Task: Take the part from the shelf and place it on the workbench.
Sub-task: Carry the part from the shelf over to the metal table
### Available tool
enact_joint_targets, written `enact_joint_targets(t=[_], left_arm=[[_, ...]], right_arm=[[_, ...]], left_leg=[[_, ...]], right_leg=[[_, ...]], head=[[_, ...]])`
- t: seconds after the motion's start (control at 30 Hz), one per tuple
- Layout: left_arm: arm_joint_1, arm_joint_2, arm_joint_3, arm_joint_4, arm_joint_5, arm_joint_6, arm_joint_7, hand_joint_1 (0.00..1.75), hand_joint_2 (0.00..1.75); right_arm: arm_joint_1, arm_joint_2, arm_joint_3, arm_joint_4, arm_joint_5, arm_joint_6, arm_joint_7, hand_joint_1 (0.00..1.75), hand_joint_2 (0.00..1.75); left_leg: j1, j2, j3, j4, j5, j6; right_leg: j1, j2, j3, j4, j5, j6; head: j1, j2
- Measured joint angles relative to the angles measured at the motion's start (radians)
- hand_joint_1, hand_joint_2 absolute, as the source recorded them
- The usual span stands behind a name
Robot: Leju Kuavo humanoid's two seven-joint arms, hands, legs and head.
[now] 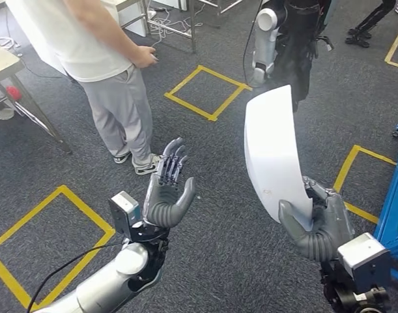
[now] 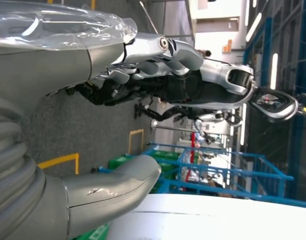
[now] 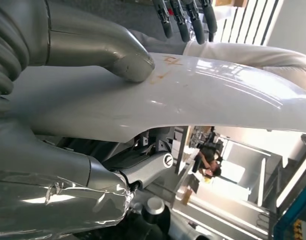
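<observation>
Right hand [image 1: 320, 225] grips the lower end of the white curved panel [image 1: 273, 153], thumb pressed on its face, holding it upright above the grey carpet [image 1: 226, 195]. Left hand [image 1: 168, 192] is raised nearby, fingers spread, holding nothing. A person [image 1: 105, 72] stands beyond.

1. Head view looks down from high on the body at the grey carpet [image 1: 226, 195], with both arms rising from below.
2. Each wrist camera sits close behind its own hand, its picture turned sideways.
3. All three views share the white part [image 1: 273, 153].
</observation>
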Motion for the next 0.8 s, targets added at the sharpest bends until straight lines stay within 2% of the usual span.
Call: enact_joint_targets(t=[0.03, 0.07, 0.1, 0.13, 0.17, 0.2, 0.23, 0.27, 0.3, 0.33, 0.37, 0.43, 0.47, 0.5, 0.57, 0.6, 0.63, 0.67, 0.7, 0.73, 0.77, 0.8], left_arm=[[0.001, 0.001, 0.000, -0.002, 0.000, 0.001, 0.000, 0.00, 1.75], [0.003, 0.002, 0.000, -0.003, -0.001, 0.001, 0.000, 0.00, 1.75], [0.003, 0.003, 0.000, -0.006, -0.001, 0.001, 0.000, 0.00, 1.75], [0.002, 0.004, 0.000, -0.008, -0.001, 0.001, 0.000, 0.00, 1.75], [0.002, 0.005, 0.000, -0.009, -0.002, 0.001, 0.000, 0.00, 1.75], [0.001, 0.006, 0.000, -0.010, -0.002, 0.001, 0.000, 0.00, 1.75], [0.001, 0.006, 0.000, -0.010, -0.002, 0.001, 0.000, 0.00, 1.75], [0.002, 0.006, 0.000, -0.010, -0.003, 0.001, 0.000, 0.00, 1.75], [0.003, 0.007, 0.000, -0.010, -0.004, 0.001, 0.000, 0.00, 1.75], [0.003, 0.008, 0.000, -0.010, -0.005, 0.000, 0.000, 0.00, 1.75], [0.003, 0.009, 0.000, -0.010, -0.006, 0.000, 0.000, 0.00, 1.75], [-0.001, 0.009, 0.000, -0.011, -0.006, -0.002, 0.000, 0.00, 1.75], [-0.003, 0.009, 0.000, -0.011, -0.007, -0.004, 0.000, 0.00, 1.75], [-0.005, 0.009, 0.000, -0.012, -0.007, -0.005, 0.000, 0.00, 1.75], [-0.005, 0.009, 0.000, -0.014, -0.007, -0.008, 0.000, 0.00, 1.75], [-0.004, 0.009, 0.000, -0.015, -0.007, -0.009, 0.000, 0.00, 1.75], [-0.006, 0.009, 0.000, -0.016, -0.008, -0.009, -0.001, 0.00, 1.75], [-0.007, 0.008, 0.000, -0.018, -0.008, -0.010, -0.001, 0.00, 1.75], [-0.008, 0.007, 0.000, -0.018, -0.008, -0.010, -0.001, 0.00, 1.75], [-0.009, 0.006, 0.000, -0.018, -0.008, -0.010, -0.001, 0.00, 1.75], [-0.008, 0.006, 0.000, -0.018, -0.008, -0.011, -0.001, 0.00, 1.75], [-0.007, 0.006, 0.000, -0.018, -0.008, -0.011, -0.001, 0.00, 1.75]], right_arm=[[-0.001, 0.000, 0.000, 0.000, 0.000, 0.001, 0.000, 1.75, 1.75], [-0.001, 0.000, -0.001, 0.000, 0.000, 0.001, 0.000, 1.75, 1.75], [-0.002, 0.000, -0.002, 0.000, 0.000, 0.002, 0.000, 1.75, 1.75], [-0.003, 0.001, -0.003, 0.000, 0.000, 0.002, 0.000, 1.75, 1.75], [-0.004, 0.001, -0.004, 0.000, 0.000, 0.002, 0.000, 1.75, 1.75], [-0.004, 0.001, -0.005, 0.000, 0.000, 0.003, 0.000, 1.75, 1.75], [-0.004, 0.001, -0.005, 0.001, 0.000, 0.003, 0.000, 1.75, 1.75], [-0.004, 0.001, -0.005, 0.002, 0.000, 0.004, 0.001, 1.75, 1.75], [-0.003, 0.001, -0.005, 0.003, 0.000, 0.004, 0.001, 1.75, 1.75], [-0.004, 0.001, -0.005, 0.005, 0.000, 0.004, 0.001, 1.75, 1.75], [-0.004, 0.001, -0.005, 0.005, 0.000, 0.004, 0.000, 1.75, 1.75], [-0.005, 0.001, -0.006, 0.006, 0.000, 0.003, -0.001, 1.75, 1.75], [-0.006, 0.001, -0.006, 0.006, 0.000, 0.002, -0.001, 1.75, 1.75], [-0.006, 0.001, -0.006, 0.007, 0.000, 0.002, -0.002, 1.75, 1.75], [-0.007, 0.001, -0.006, 0.007, 0.000, 0.001, -0.002, 1.75, 1.75], [-0.008, 0.001, -0.006, 0.007, 0.000, 0.001, -0.003, 1.75, 1.75], [-0.008, 0.001, -0.007, 0.007, 0.000, 0.001, -0.003, 1.75, 1.75], [-0.008, 0.001, -0.007, 0.007, 0.000, 0.001, -0.003, 1.75, 1.75], [-0.007, 0.001, -0.008, 0.008, -0.001, 0.001, -0.004, 1.75, 1.75], [-0.006, 0.001, -0.008, 0.008, -0.001, 0.000, -0.004, 1.75, 1.75], [-0.005, 0.001, -0.007, 0.009, -0.001, 0.000, -0.003, 1.75, 1.75], [-0.005, 0.001, -0.007, 0.010, -0.001, -0.001, -0.004, 1.75, 1.75]], left_leg=[[0.001, -0.012, -0.002, -0.002, 0.003, -0.007], [0.001, -0.005, -0.004, -0.001, 0.003, -0.012], [-0.002, 0.021, -0.008, 0.007, -0.003, -0.016], [-0.005, 0.057, -0.021, 0.035, -0.019, -0.019], [-0.005, 0.098, -0.045, 0.082, -0.045, -0.022], [-0.004, 0.125, -0.080, 0.148, -0.076, -0.026], [0.000, 0.135, -0.119, 0.219, -0.105, -0.030], [0.003, 0.138, -0.149, 0.273, -0.120, -0.034], [0.005, 0.139, -0.162, 0.294, -0.117, -0.037], [0.006, 0.141, -0.152, 0.271, -0.096, -0.038], [0.006, 0.150, -0.119, 0.210, -0.061, -0.037], [0.000, 0.198, -0.038, 0.061, -0.004, -0.028], [-0.004, 0.216, -0.014, 0.014, 0.008, -0.022], [-0.009, 0.224, -0.004, -0.006, 0.009, -0.016], [-0.009, 0.199, -0.005, -0.010, 0.007, -0.005], [-0.007, 0.186, -0.003, -0.013, 0.007, 0.000], [-0.004, 0.174, 0.000, -0.016, 0.007, 0.006], [-0.001, 0.161, 0.003, -0.018, 0.008, 0.011], [-0.001, 0.150, 0.004, -0.018, 0.008, 0.014], [-0.001, 0.136, 0.005, -0.018, 0.007, 0.017], [-0.001, 0.124, 0.005, -0.018, 0.007, 0.018], [-0.002, 0.109, 0.006, -0.017, 0.007, 0.019]], right_leg=[[0.000, -0.010, 0.006, -0.006, 0.000, -0.002], [-0.002, -0.022, 0.010, -0.011, 0.002, -0.007], [-0.005, -0.035, 0.015, -0.017, 0.005, -0.012], [-0.008, -0.048, 0.020, -0.024, 0.008, -0.017], [-0.008, -0.062, 0.023, -0.028, 0.009, -0.021], [-0.006, -0.075, 0.024, -0.029, 0.008, -0.024], [-0.005, -0.090, 0.024, -0.029, 0.007, -0.025], [-0.005, -0.104, 0.023, -0.029, 0.006, -0.026], [-0.004, -0.119, 0.024, -0.029, 0.004, -0.026], [-0.004, -0.132, 0.025, -0.029, 0.002, -0.025], [-0.004, -0.144, 0.028, -0.029, -0.001, -0.022], [0.001, -0.165, 0.034, -0.028, -0.008, -0.014], [0.005, -0.174, 0.037, -0.028, -0.012, -0.009], [0.010, -0.183, 0.040, -0.028, -0.015, -0.004], [0.011, -0.204, 0.047, -0.030, -0.023, 0.007], [0.009, -0.199, 0.047, -0.024, -0.031, 0.012], [0.007, -0.179, 0.040, 0.000, -0.050, 0.015], [0.004, -0.150, 0.020, 0.047, -0.077, 0.018], [0.003, -0.117, -0.012, 0.116, -0.110, 0.019], [0.002, -0.096, -0.052, 0.195, -0.141, 0.020], [0.002, -0.086, -0.085, 0.258, -0.160, 0.021], [0.002, -0.082, -0.109, 0.292, -0.161, 0.022]], head=[[-0.001, 0.000], [-0.002, 0.000], [-0.004, 0.000], [-0.008, 0.000], [-0.012, 0.000], [-0.016, 0.000], [-0.018, 0.000], [-0.020, 0.000], [-0.021, 0.000], [-0.023, 0.000], [-0.025, 0.000], [-0.032, 0.000], [-0.032, 0.000], [-0.031, 0.000], [-0.024, 0.000], [-0.022, 0.000], [-0.019, 0.000], [-0.014, 0.000], [-0.009, 0.000], [-0.005, 0.000], [-0.004, 0.000], [-0.003, 0.000]])
